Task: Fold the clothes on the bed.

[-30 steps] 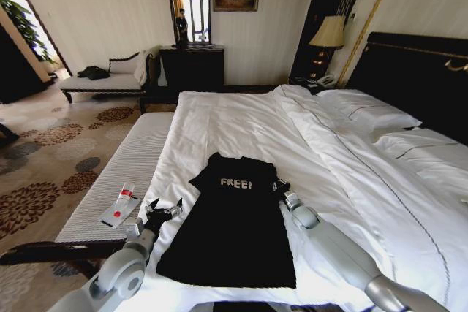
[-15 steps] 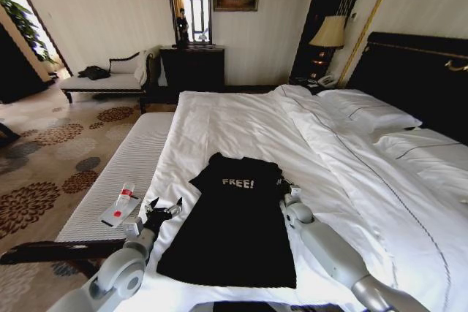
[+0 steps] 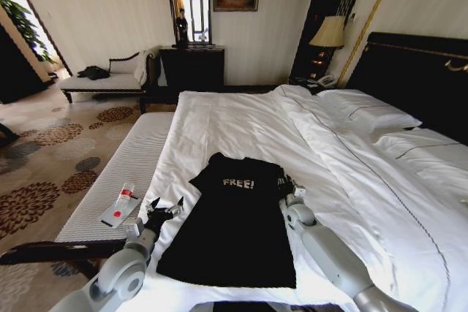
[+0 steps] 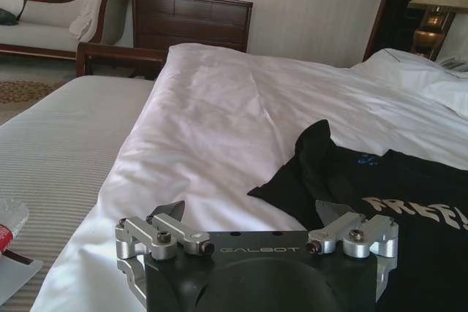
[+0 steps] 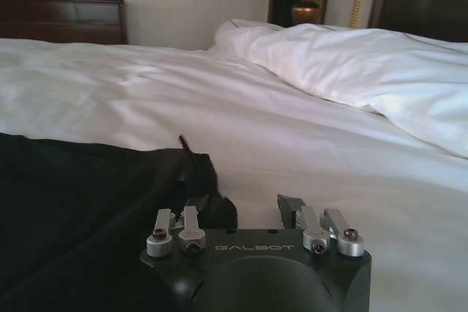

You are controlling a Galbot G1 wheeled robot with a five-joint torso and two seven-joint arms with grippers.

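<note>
The clothes are one black short-sleeved top point(image 3: 232, 228) with white "FREE!" lettering, lying flat on the white bed point(image 3: 241, 126) near its foot. My left gripper point(image 3: 165, 206) stands open just off the top's left side, over the mattress edge. In the left wrist view that gripper point(image 4: 251, 217) is spread wide, with the top point(image 4: 395, 202) beyond one finger. My right gripper point(image 3: 288, 186) sits at the top's right shoulder. In the right wrist view it point(image 5: 253, 210) is open with white sheet between the fingers, one finger against the bunched edge of the top point(image 5: 88, 195).
A pale striped bench point(image 3: 124, 173) runs along the bed's left side and carries a small bottle on a card point(image 3: 121, 206). The folded duvet point(image 3: 344, 158), pillows point(image 3: 369, 111) and dark headboard point(image 3: 417, 71) lie to the right. A chaise point(image 3: 102, 78) and dresser point(image 3: 191, 67) stand by the far wall.
My right arm has shifted slightly, its elbow swinging in toward the top. The top's right shoulder has spread a little toward the right gripper. The left arm has stayed put.
</note>
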